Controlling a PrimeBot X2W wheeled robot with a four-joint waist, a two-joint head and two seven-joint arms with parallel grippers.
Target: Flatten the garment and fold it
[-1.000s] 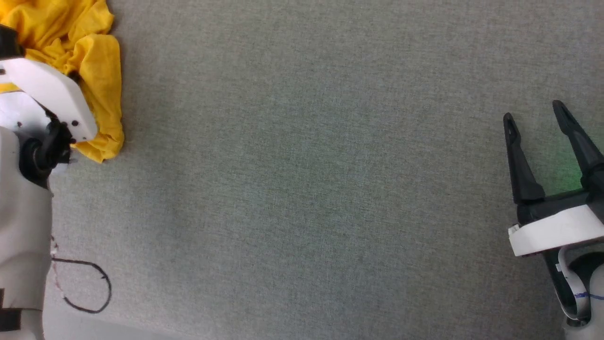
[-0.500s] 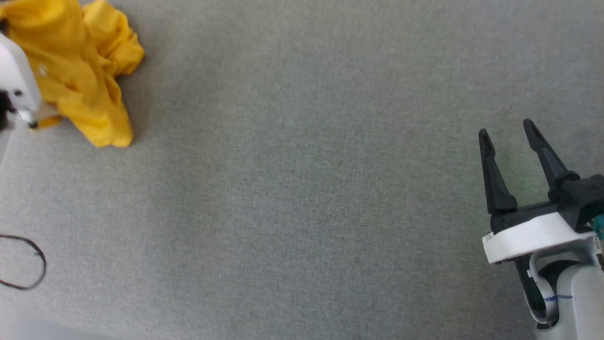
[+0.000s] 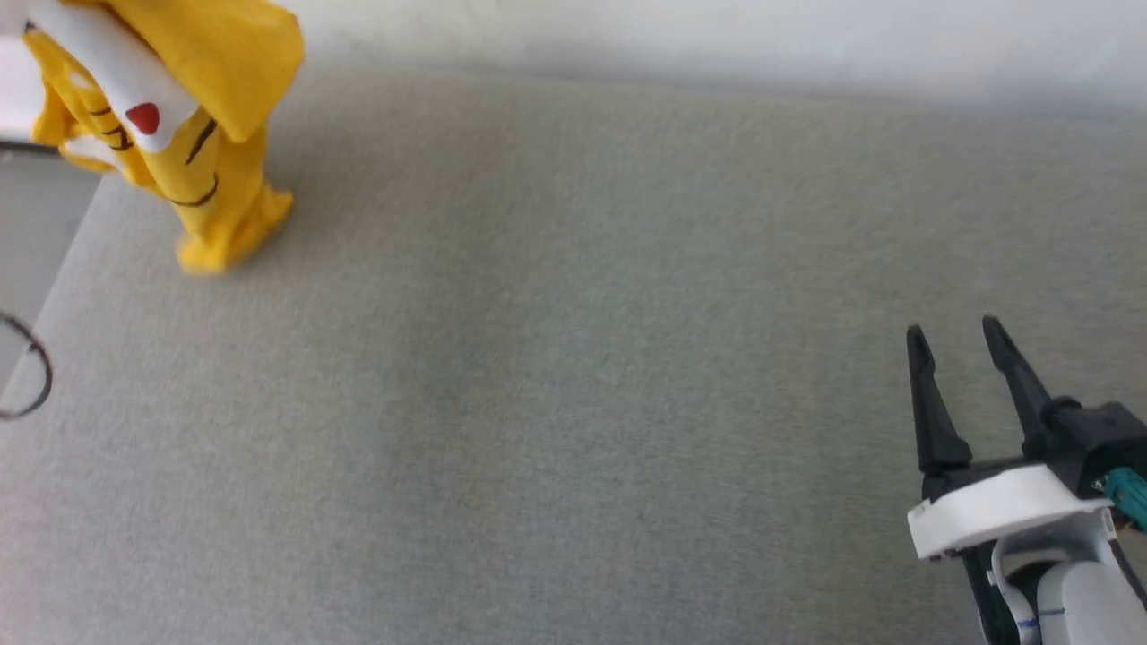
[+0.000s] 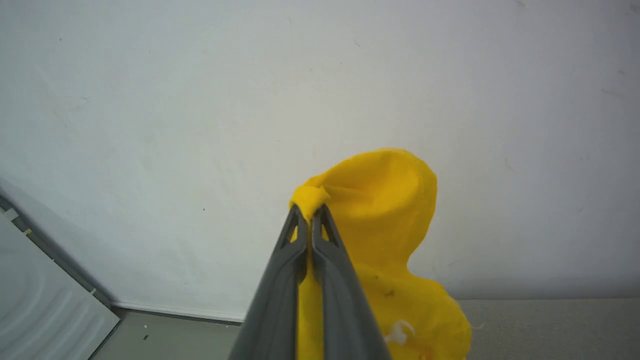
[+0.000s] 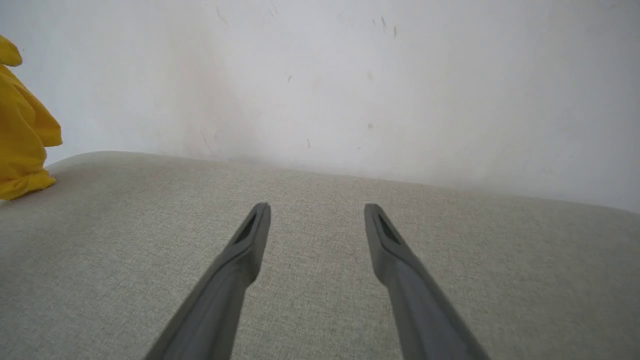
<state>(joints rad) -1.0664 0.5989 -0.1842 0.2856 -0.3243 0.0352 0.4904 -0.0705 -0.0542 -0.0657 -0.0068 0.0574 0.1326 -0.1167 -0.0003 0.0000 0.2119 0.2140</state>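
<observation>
Shirt (image 3: 219,170) hangs bunched at the head view's upper left, its lower end touching the grey surface (image 3: 573,358) near the far left corner. The right gripper (image 3: 952,331) is at lower right, fingers spread. Left wrist view: the left gripper (image 4: 310,212) pinches a yellow fold at its tips, fingers pressed together, cloth drooping beyond. Right wrist view: fingers wide apart over the surface, shirt at the far left edge.

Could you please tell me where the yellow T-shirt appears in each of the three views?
Head view: T-shirt top left, hanging down to the grey surface.
Left wrist view: centre, pinched by the left claw.
Right wrist view: left edge.
Shared landmark: white wall.
</observation>
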